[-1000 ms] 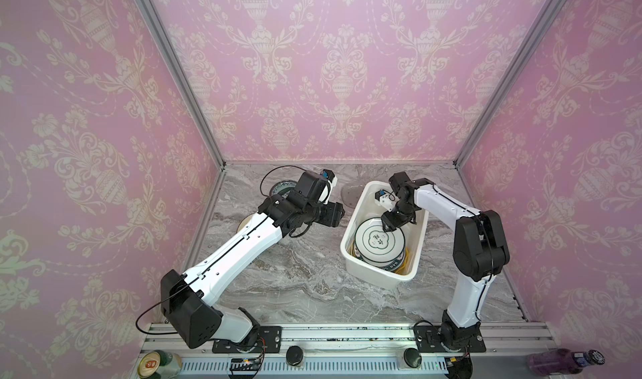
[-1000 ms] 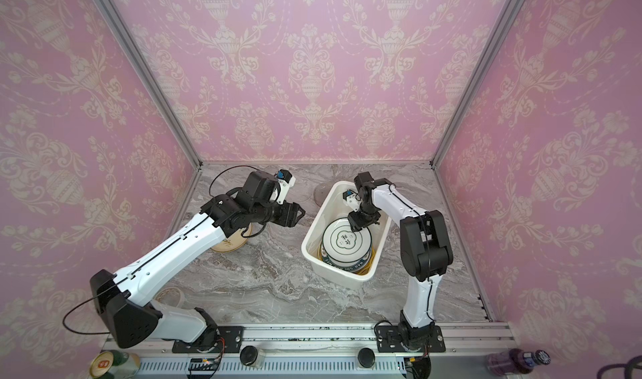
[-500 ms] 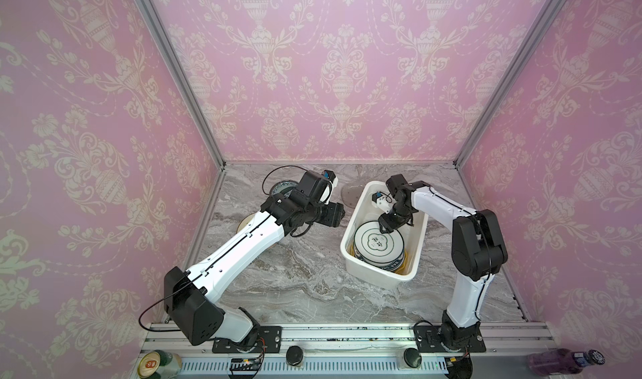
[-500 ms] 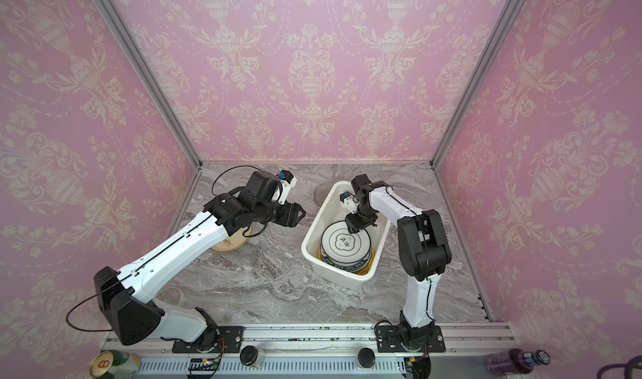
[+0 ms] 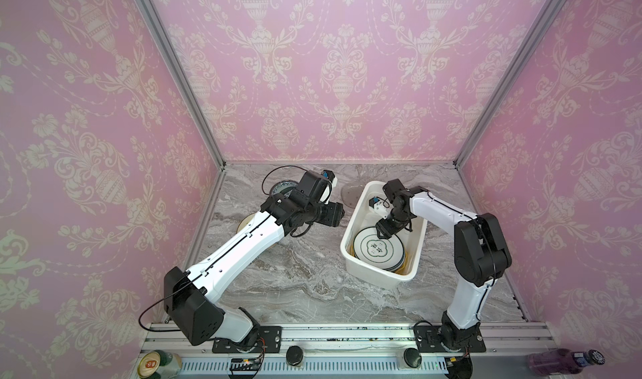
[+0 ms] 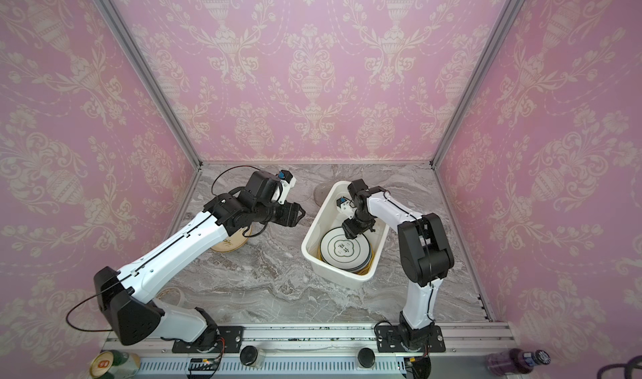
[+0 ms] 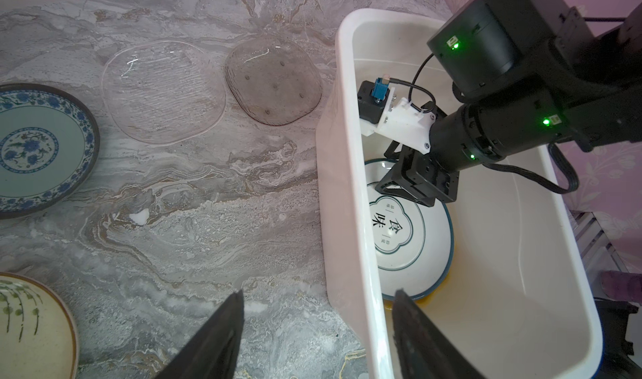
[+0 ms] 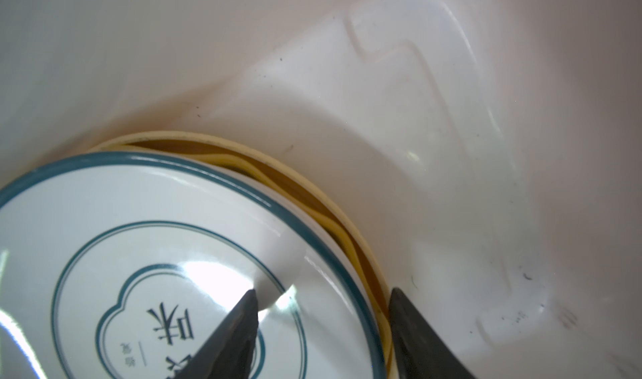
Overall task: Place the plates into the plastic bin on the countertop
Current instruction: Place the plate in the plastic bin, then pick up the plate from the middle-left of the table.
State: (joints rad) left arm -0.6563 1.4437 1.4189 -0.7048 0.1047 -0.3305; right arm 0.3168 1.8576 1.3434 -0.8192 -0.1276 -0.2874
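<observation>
The bin (image 5: 368, 273) (image 6: 330, 273) sits on the counter (image 5: 295, 273), right of centre in both top views, its long side running slantwise up the frame. Inside it plates lie stacked. The top plate (image 5: 377, 252) (image 6: 342, 250), white with a dark teal rim and printed characters, lies flat at the bin's lower end. Under it the right wrist view shows a yellow rim (image 8: 347, 217) peeping out, with bare bin floor beside the stack.

The right claw (image 5: 380, 235) (image 8: 323, 290) reaches down into the bin at the top plate's upper edge. Its jaws stand apart — one finger over the plate's face, one outside the stack, the rim in the gap with room on both sides — so it grips nothing.

The left claw (image 5: 338, 214) (image 7: 318, 295) hangs just left of the bin's rim, jaws spread and empty. In its wrist view the bin's wall shows between the fingers.

Five plates lie on the counter outside the bin. The left wrist view shows a teal plate (image 7: 38, 144), next to it a clear plate (image 7: 163, 89), and then a smoky plate (image 7: 274, 82) (image 5: 351, 195) just beside the bin's upper left corner. A cream plate (image 7: 27, 328) (image 6: 232, 245) lies left of centre, partly under the left arm (image 6: 194, 242), and another clear one near that arm's base.
</observation>
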